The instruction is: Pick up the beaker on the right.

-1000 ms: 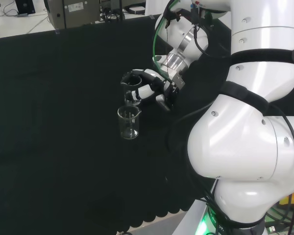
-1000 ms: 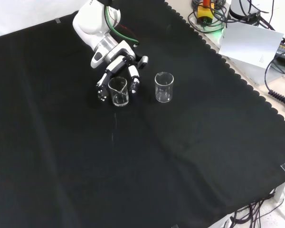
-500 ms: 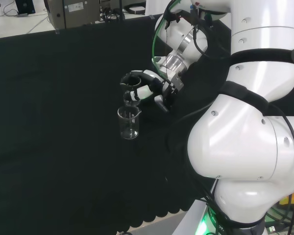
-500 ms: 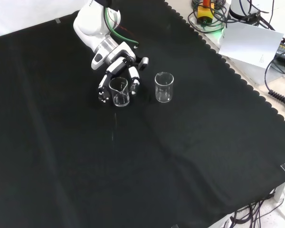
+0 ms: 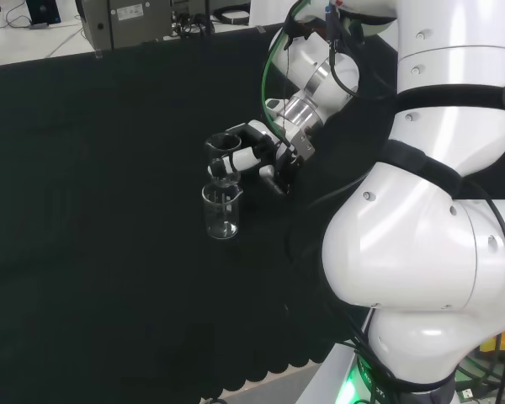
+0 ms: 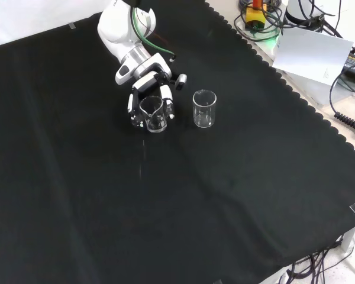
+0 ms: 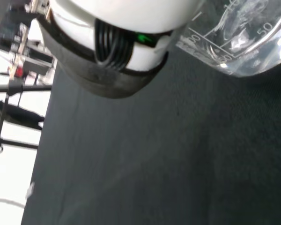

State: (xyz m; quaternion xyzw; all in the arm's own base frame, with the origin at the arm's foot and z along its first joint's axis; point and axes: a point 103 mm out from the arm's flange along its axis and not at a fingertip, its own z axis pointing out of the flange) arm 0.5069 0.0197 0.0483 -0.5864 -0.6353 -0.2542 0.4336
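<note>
On the worktop (image 6: 77,195), front view: hand (image 6: 147,86) curled round the left beaker (image 6: 153,115), apparently so it can be raised upright. Second beaker (image 6: 205,108) stands just right, untouched.

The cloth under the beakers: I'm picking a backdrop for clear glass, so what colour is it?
Plain black cloth, best seen in the front view.

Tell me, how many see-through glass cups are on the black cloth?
2. One clear glass beaker sits inside the curled fingers of the black and white hand. The other clear glass beaker stands alone to its right in the front view. Clear ware is hard to spot, so more could be hidden.
</note>
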